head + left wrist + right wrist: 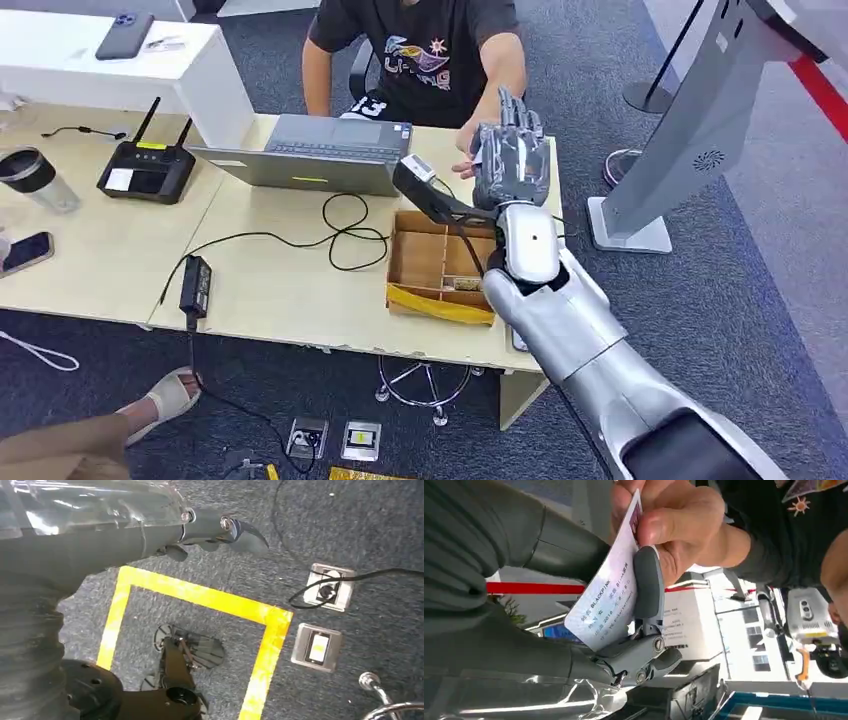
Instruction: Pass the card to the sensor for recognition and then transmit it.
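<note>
My right hand (511, 160) is raised over the far edge of the desk, its back toward me. In the right wrist view it pinches a white printed card (606, 602) between the grey thumb (647, 582) and the dark fingers. A person's hand (674, 525) grips the card's other end; in the head view that hand (467, 163) reaches in from the seated person in a black shirt. My black wrist camera, on an arm fixed to my wrist, is just left of my right hand. My left hand (220, 530) hangs over the floor and holds nothing.
A cardboard tray (440, 270) with compartments sits on the desk below my right wrist. A grey laptop (310, 155), black cables (345, 232), a power brick (194, 283) and a router (148, 170) lie to the left. A white kiosk (690, 130) stands on the right.
</note>
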`<control>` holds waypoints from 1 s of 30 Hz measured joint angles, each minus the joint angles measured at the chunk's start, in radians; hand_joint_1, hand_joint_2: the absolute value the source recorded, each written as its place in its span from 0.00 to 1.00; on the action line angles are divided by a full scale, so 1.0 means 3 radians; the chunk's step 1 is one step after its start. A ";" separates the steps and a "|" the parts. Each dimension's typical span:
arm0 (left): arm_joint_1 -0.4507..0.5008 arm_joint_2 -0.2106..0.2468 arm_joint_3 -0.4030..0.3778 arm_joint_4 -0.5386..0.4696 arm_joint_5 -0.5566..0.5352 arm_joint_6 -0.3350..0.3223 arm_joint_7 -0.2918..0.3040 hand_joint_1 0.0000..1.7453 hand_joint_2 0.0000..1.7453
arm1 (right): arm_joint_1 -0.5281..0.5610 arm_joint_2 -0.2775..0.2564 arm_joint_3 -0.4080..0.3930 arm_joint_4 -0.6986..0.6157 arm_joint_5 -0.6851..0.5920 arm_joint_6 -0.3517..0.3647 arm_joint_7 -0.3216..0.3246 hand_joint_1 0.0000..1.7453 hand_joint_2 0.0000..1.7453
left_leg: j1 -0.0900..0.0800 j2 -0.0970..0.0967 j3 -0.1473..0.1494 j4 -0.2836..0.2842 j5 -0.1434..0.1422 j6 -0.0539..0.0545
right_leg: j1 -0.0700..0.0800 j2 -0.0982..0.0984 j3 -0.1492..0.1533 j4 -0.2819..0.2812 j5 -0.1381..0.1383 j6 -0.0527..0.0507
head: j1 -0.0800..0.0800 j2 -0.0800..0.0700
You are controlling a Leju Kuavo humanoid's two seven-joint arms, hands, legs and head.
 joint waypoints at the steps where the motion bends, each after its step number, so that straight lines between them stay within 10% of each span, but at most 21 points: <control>1: 0.0001 0.0000 0.0000 0.0000 0.0001 0.0011 0.0004 0.00 1.00 | -0.0001 0.0020 0.0009 0.0067 -0.0002 -0.0005 0.0009 0.00 1.00 | 0.0000 0.0000 0.0001 0.0000 0.0000 0.0000 | 0.0000 0.0000 0.0000 0.0000 0.0000 0.0000 | 0.0001 0.0000; 17: 0.0008 -0.0001 -0.0001 0.0000 0.0001 0.0025 0.0004 0.00 1.00 | 0.0102 -0.0057 0.0083 0.0301 -0.0112 -0.0644 -0.0130 0.00 1.00 | 0.0000 0.0002 0.0002 0.0001 0.0001 -0.0001 | 0.0000 0.0004 -0.0004 0.0000 0.0005 0.0000 | 0.0000 0.0000; 30: 0.0011 0.0006 -0.0001 0.0006 0.0038 0.0020 -0.0191 0.00 1.00 | 0.1028 -0.0387 0.0094 -0.1575 -0.0065 0.0422 -0.0432 0.00 1.00 | 0.0000 0.0004 0.0002 0.0001 0.0001 -0.0001 | 0.0000 0.0004 -0.0006 -0.0001 0.0004 0.0000 | -0.0001 0.0000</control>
